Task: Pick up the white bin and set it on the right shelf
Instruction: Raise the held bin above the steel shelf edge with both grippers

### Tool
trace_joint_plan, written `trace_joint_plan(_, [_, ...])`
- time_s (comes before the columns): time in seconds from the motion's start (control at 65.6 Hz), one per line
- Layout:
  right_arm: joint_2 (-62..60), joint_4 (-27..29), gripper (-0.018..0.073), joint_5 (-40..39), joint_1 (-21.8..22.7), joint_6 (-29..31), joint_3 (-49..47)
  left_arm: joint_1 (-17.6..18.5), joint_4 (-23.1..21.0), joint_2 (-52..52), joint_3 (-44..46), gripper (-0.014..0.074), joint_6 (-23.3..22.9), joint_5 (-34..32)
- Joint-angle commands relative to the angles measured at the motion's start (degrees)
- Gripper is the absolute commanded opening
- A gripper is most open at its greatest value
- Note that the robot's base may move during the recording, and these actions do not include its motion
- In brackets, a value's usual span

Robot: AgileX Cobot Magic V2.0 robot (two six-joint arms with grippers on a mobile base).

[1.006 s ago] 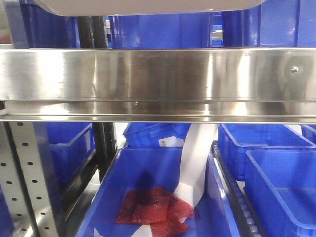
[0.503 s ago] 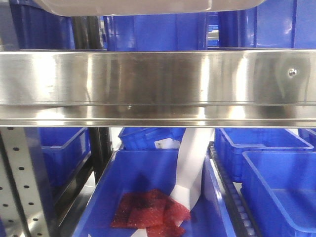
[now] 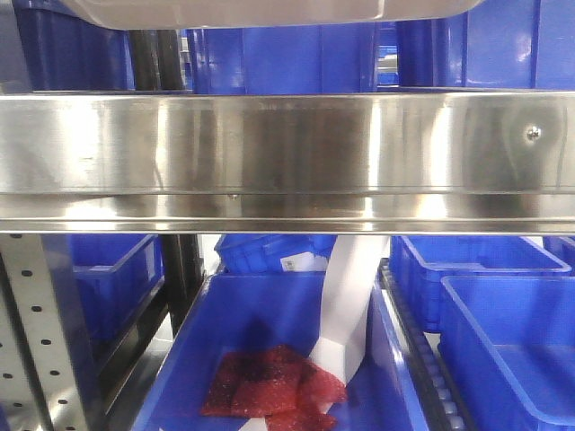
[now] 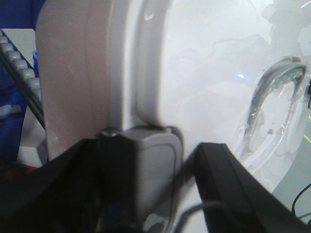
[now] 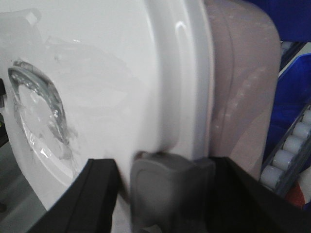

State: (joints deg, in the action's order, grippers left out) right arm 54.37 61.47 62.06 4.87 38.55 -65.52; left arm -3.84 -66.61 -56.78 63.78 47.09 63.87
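- left end effector (image 4: 150, 150) and right end effector (image 5: 167, 167) are each clamping a grey latch (image 4: 153, 179) on the white bin (image 3: 234, 11) lid edge
- white bin is hanging above the right shelf (image 3: 287, 153)
- judging: bulky, stiff, glossy, so slippery; latches are looking like the safest hold

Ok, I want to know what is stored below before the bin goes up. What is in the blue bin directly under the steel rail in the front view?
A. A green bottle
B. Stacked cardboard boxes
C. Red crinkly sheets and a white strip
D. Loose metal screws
C: in the front view, the blue bin below the right shelf's rail holds red crinkly sheets, with a white strip reaching down to them.
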Motion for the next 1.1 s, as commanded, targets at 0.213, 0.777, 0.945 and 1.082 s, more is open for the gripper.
trace_joint_plan(0.213, [-0.7, 13.0, 0.0393, 4.1, -1.1, 0.1, -2.0, 1.6, -12.5, 1.2, 2.1, 0.0229, 1.0, 8.7])
trace_joint_plan(0.777, [-0.7, 13.0, 0.0393, 4.1, -1.1, 0.1, -2.0, 1.6, -12.6, 1.2, 2.1, 0.0229, 1.0, 8.2])
trace_joint_plan(0.945, [-0.7, 13.0, 0.0393, 4.1, -1.1, 0.1, -2.0, 1.6, -12.6, 1.2, 2.1, 0.0229, 1.0, 8.3])
trace_joint_plan(1.082, [-0.7, 13.0, 0.0393, 3.6, -1.1, 0.1, -2.0, 1.6, -12.5, 1.2, 2.1, 0.0229, 1.0, 7.4])
